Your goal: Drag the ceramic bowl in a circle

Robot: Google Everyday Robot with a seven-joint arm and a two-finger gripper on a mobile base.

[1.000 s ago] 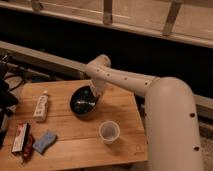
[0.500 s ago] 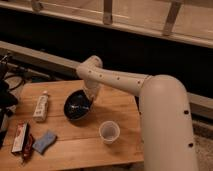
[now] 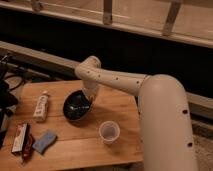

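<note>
A dark ceramic bowl (image 3: 76,106) sits on the wooden table (image 3: 65,150), a little left of its middle and tilted up on its right side. My gripper (image 3: 90,99) hangs from the white arm (image 3: 120,80) and is at the bowl's right rim, touching it. The gripper's end is hidden against the dark bowl.
A clear plastic cup (image 3: 109,132) stands right of and in front of the bowl. A white bottle (image 3: 41,107) lies to the bowl's left. A blue sponge (image 3: 44,141) and a red and white packet (image 3: 19,138) lie at the front left. A dark wall and railing stand behind.
The arm has swung left and the bowl has slid left and a little toward the front with it, moving away from the cup's side of the table.
</note>
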